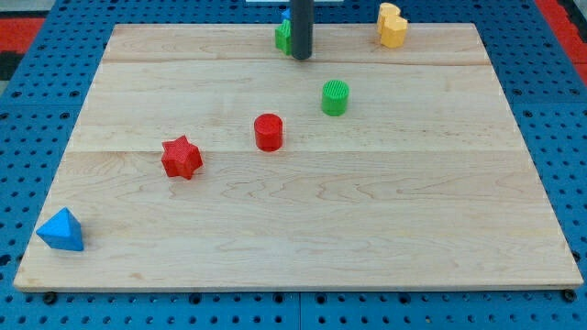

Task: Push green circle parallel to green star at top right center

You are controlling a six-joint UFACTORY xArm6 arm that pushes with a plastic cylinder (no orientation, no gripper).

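Currently my tip (301, 55) at bench (275, 229) top edge, touching green star (282, 37); no jaws, nothing held. Green circle (335, 97) below-right, apart. Risk: tip nudges star, shifting reference.

A pale wooden board (303, 220) lies on a blue perforated surface (37, 110), with red patches at both top corners.

The tabletop (303, 211) is pale, smooth, matt wood with visible grain; the green circle (335, 97) looks like ridged matt plastic.
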